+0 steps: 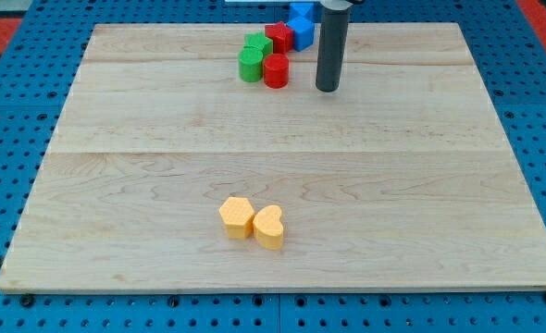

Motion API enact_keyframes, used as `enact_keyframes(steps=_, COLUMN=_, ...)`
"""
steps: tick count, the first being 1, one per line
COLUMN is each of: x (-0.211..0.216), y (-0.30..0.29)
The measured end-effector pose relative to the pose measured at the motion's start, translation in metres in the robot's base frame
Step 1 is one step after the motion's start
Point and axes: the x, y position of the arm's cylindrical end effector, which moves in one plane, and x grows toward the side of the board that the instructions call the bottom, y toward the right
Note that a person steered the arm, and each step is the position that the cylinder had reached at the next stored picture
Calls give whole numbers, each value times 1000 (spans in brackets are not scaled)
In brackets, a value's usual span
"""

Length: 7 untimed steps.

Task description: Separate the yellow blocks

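Two yellow blocks sit touching near the view's bottom centre of the wooden board (116, 185): a yellow hexagon-like block (236, 217) on the left and a yellow heart-shaped block (269, 226) on the right. My tip (328, 89) rests on the board near the view's top, right of centre, far above the yellow blocks and just right of the cluster of red, green and blue blocks.
A cluster at the view's top centre: a green cylinder (250, 66), a green block (258, 44), a red cylinder (276, 70), a red block (279, 37), a blue block (301, 32) and another blue block (302, 11) at the board's top edge. Blue pegboard (14, 102) surrounds the board.
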Motion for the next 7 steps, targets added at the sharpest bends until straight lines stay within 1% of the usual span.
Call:
enact_keyframes(steps=3, x=6, y=0)
enact_keyframes(steps=4, x=41, y=1)
enact_keyframes(steps=5, x=81, y=-21)
enact_keyframes(steps=6, x=111, y=-121)
enact_keyframes(steps=7, x=173, y=-201)
